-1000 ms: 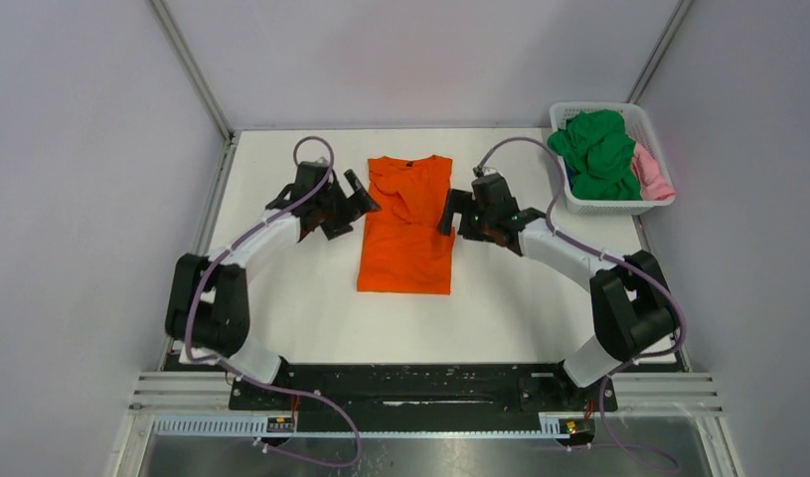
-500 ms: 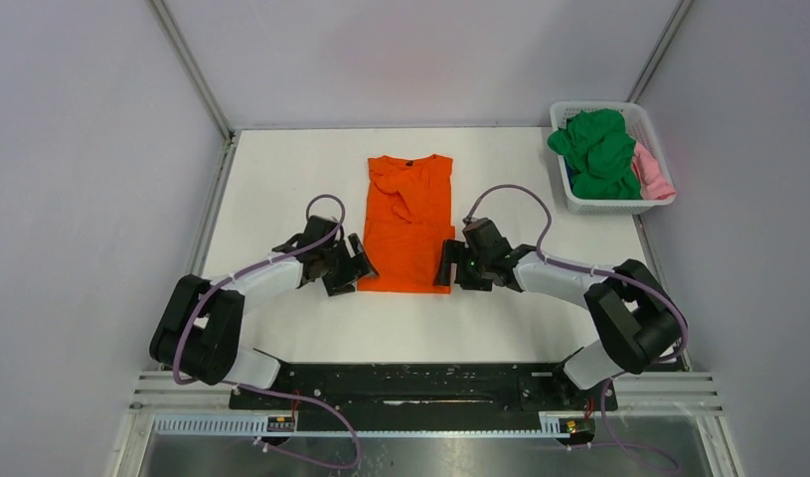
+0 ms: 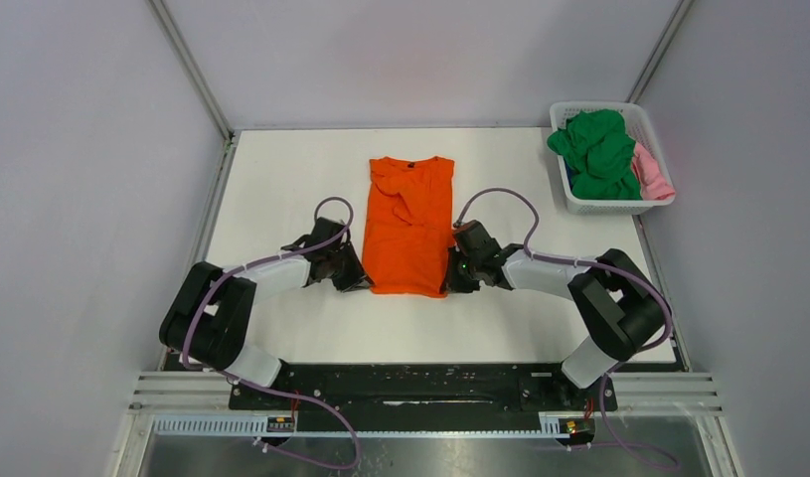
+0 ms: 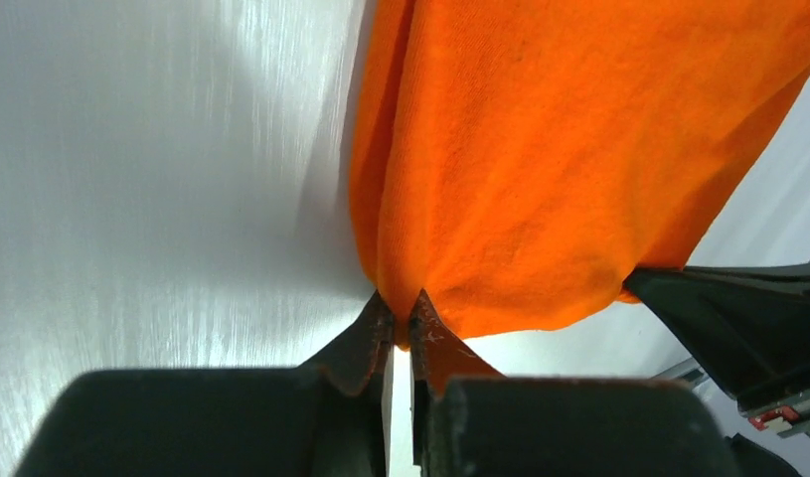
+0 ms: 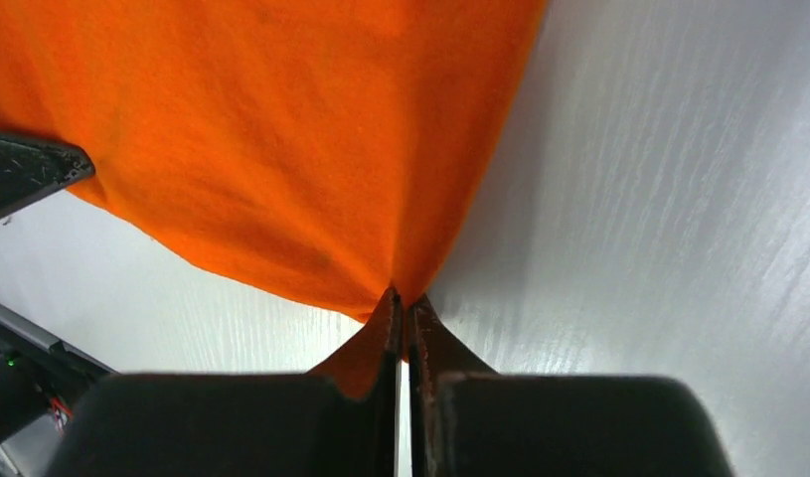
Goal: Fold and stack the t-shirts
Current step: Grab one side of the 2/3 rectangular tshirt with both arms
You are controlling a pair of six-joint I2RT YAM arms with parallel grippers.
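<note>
An orange t-shirt (image 3: 410, 224), folded into a long strip with its collar at the far end, lies in the middle of the white table (image 3: 281, 179). My left gripper (image 3: 359, 280) is shut on its near left corner, and the cloth (image 4: 540, 149) bunches between the tips. At the near right corner my right gripper (image 3: 450, 280) is shut on the hem of the same orange t-shirt (image 5: 281, 129). Both near corners are pinched and drawn in slightly. More t-shirts, green (image 3: 597, 149) and pink (image 3: 655, 175), sit heaped in the basket.
A white lattice basket (image 3: 604, 206) stands at the table's far right corner. Grey walls close the table in on the left, right and back. A black rail (image 3: 410, 383) bearing the arm bases runs along the near edge.
Both arms came down from beside the shirt's upper half to its near corners. Their jaws went from open to shut on the hem.
</note>
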